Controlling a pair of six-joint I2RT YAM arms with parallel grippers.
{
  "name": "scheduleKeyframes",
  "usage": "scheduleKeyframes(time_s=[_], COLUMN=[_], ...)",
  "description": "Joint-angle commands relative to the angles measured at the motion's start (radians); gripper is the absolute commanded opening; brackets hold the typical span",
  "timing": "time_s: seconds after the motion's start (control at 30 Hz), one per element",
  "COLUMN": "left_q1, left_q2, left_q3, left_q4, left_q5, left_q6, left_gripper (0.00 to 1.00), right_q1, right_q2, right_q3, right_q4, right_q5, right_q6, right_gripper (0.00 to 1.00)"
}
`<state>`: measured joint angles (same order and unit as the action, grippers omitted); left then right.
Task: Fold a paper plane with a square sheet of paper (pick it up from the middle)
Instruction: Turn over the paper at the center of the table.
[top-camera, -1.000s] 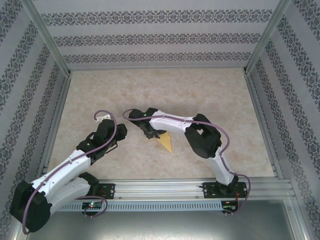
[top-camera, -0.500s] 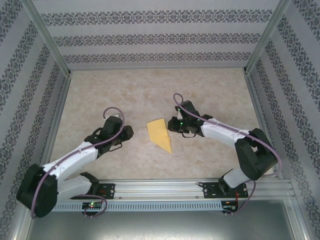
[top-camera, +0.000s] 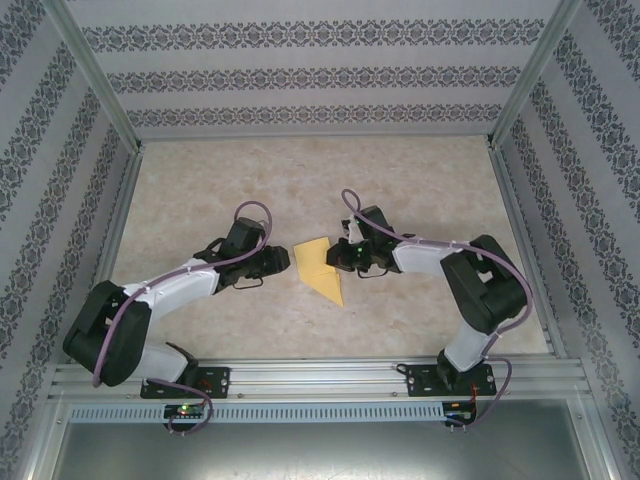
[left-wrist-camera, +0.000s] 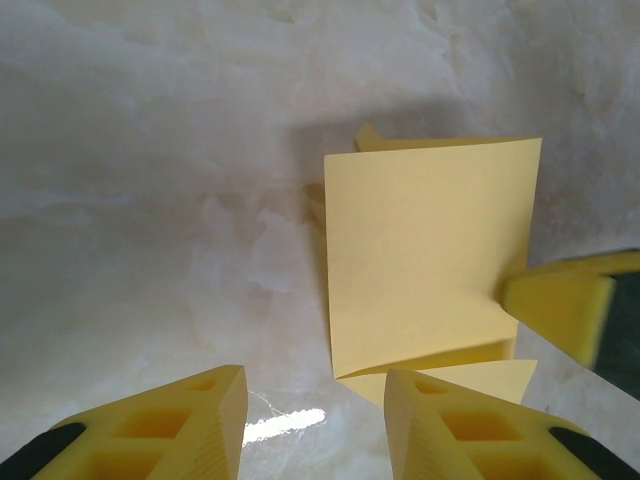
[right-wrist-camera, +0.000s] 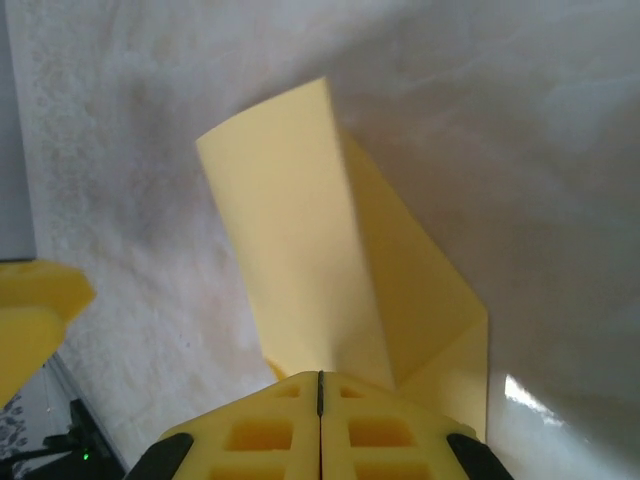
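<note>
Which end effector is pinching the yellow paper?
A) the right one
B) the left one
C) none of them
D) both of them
A: the right end effector has its fingers pressed together on an edge of the yellow paper, lifting a flap of it. The left end effector has its fingers apart and grips nothing.
</note>
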<state>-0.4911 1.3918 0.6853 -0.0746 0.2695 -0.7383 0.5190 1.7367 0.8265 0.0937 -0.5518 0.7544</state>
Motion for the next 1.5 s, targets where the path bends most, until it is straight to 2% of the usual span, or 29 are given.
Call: scheduleKeyframes(time_s=[0.0, 0.43, 0.77, 0.97, 1.47], left_q1=[-0.009, -0.011, -0.012, -0.012, -0.021], left_q2=[0.009, 0.035, 0.047, 0.085, 0.171], left_q3=[0.024, 0.035, 0.034, 0.045, 0.1], left_q4=[0.007, 0.009, 0.027, 0.064, 0.063], left_q5=[0.021, 0.027, 0.046, 0.09, 0.134], left_q6=[0.012, 0.014, 0.01, -0.011, -0.023], left_gripper=[0.42, 0.42, 0.43, 0.45, 0.47], right_q1=[-0.015, -0.029, -0.055, -0.024, 0.007], right_q2=[0.051, 0.014, -0.18, -0.251, -0.172], right_q3=[0.021, -0.148, -0.076, -0.144, -0.186], right_q4=[0.045, 0.2, 0.004, 0.026, 0.08], right_q5=[0.004, 0.102, 0.101, 0.031, -0.026], right_q6=[0.027, 0.164, 0.04, 0.056, 0.076], right_gripper=[0.07, 0.09, 0.11, 0.1, 0.09])
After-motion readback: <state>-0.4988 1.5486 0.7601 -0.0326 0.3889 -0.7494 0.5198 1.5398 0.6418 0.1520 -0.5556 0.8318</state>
